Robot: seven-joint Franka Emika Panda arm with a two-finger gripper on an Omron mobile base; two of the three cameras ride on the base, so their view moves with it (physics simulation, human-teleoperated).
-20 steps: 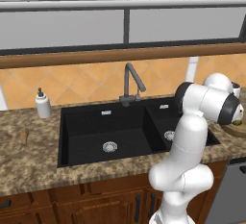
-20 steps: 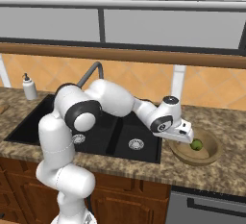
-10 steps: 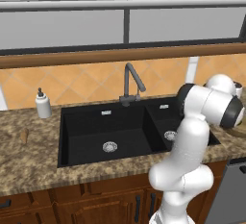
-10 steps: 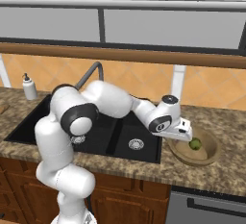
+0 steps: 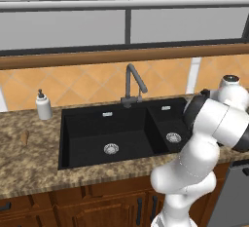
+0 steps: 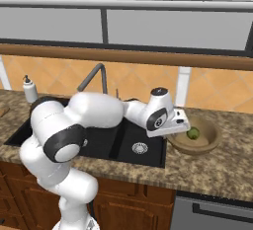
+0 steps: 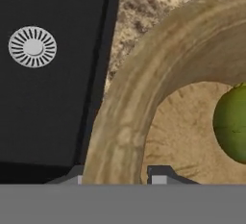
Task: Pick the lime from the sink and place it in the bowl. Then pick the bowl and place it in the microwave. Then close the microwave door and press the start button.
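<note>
**A:** Lifting the bowl [image 7: 126,122] by its rim is the step in hand, I'd say. How do the jaws stand?

**B:** In the hand view the two fingertips [image 7: 158,177] sit either side of the near rim, one outside the wall, one inside. They look partly closed around it, and they have pinched it.

**A:** So what makes this go well?

**B:** Keep squeezing squarely on the rim while lifting, and raise it level so the lime [image 7: 233,122] doesn't roll out. A one-sided hold on a wide bowl will probably tip, so lift slowly and keep the wrist flat.

**A:** Where is the lime now?

**B:** Inside the bowl, lying on its floor away from the held rim. From the right base view the gripper [image 6: 177,125] hangs over the bowl's left edge, with the lime just beyond it.

**A:** And the bowl itself?

**B:** Tan-brown, wood-grained, wide with a thick rounded rim. It is held up off the speckled tabletop [image 6: 222,167] just right of the black sink [image 6: 106,142].

**A:** The lime's look?

**B:** Small, round, dull yellow-green, far smaller than the bowl.
</note>
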